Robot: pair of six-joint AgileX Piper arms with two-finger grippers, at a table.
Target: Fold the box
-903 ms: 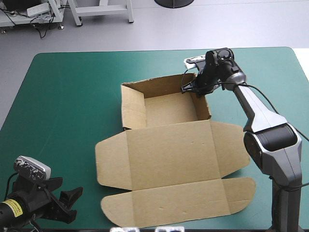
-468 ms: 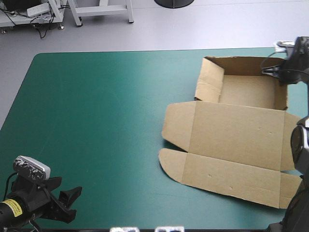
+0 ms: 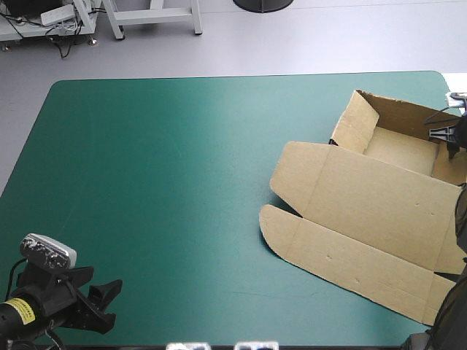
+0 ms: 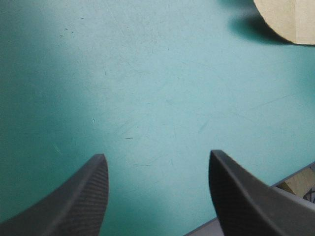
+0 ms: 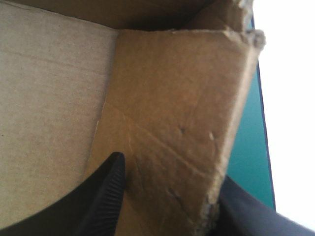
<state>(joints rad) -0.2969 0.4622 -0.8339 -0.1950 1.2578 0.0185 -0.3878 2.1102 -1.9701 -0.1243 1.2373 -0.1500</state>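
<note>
The brown box [image 3: 365,211] lies at the table's right side as an open tray with raised walls, its lid and rounded flaps flat toward the near edge. My right gripper [image 3: 446,135] is at the tray's right wall near the table's right edge. In the right wrist view the right gripper [image 5: 170,169] is opening around that wall [image 5: 177,113], one black finger inside the tray and one outside. My left gripper [image 3: 109,299] stands open over the teal-green cover at the near left corner. From the left gripper [image 4: 157,155], a rounded flap of the box [image 4: 290,19] shows far ahead.
The box's right part runs past the high view's right side. The teal-green cover [image 3: 160,168] is bare on the left and in the middle. The table's right edge [image 5: 258,123] lies just outside the box's right wall.
The right gripper has dragged the box from the table's middle to its right side, turning it a little. The left arm has stayed still.
</note>
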